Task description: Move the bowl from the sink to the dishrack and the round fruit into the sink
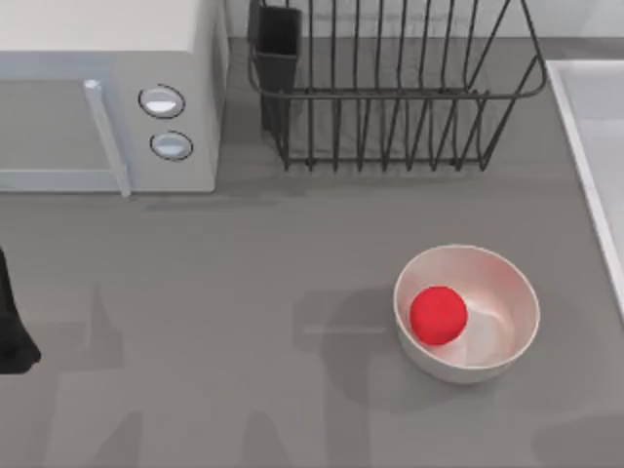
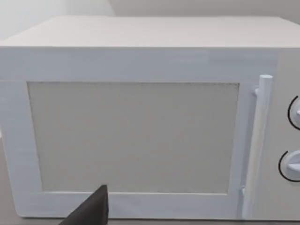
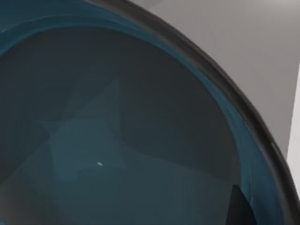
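The teal-blue bowl is very close in the right wrist view, its inside facing the camera under a dark rim. A dark part of my right gripper shows against the bowl's inner wall. Beyond the rim lies a pale grey surface with a whitish wall. The sink shows its raised rim at the table's right edge. The round fruit, a red ball, rests inside a plain white bowl right of centre. The black wire dishrack stands at the back, holding nothing. My left arm is parked at the left edge.
A white microwave with two knobs fills the back left corner, and its door faces the left wrist camera, with a dark tip of my left gripper low in front. A dark utensil cup sits at the rack's left corner.
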Motion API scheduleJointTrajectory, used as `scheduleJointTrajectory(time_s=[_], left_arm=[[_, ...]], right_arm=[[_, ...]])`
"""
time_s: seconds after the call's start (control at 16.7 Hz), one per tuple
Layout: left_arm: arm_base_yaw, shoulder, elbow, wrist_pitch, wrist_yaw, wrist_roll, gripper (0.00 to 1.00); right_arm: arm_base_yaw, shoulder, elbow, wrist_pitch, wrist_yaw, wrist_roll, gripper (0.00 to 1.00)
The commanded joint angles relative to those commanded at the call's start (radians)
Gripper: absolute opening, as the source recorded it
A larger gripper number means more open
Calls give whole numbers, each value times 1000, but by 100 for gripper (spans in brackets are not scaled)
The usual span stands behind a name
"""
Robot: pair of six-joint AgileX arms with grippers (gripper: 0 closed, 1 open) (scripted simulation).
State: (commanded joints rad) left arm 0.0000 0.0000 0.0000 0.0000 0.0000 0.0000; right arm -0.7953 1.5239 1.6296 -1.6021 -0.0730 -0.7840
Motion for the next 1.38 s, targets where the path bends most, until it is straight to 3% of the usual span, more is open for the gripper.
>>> scheduleJointTrajectory(time_s=[0.3, 0.54, 0.84, 1.38], left_arm=[[0, 0, 0, 0, 0, 0, 100], [0, 0, 0, 0, 0, 0, 100], [0, 0, 0, 0, 0, 0, 100], [0, 0, 0, 0, 0, 0, 100]], right_arm=[[15, 3, 3, 12, 5, 8, 0], [151, 11, 4, 150, 79, 81, 0], [477, 37, 6, 481, 263, 257, 0], [1202, 103, 15, 1210, 675, 624, 0]])
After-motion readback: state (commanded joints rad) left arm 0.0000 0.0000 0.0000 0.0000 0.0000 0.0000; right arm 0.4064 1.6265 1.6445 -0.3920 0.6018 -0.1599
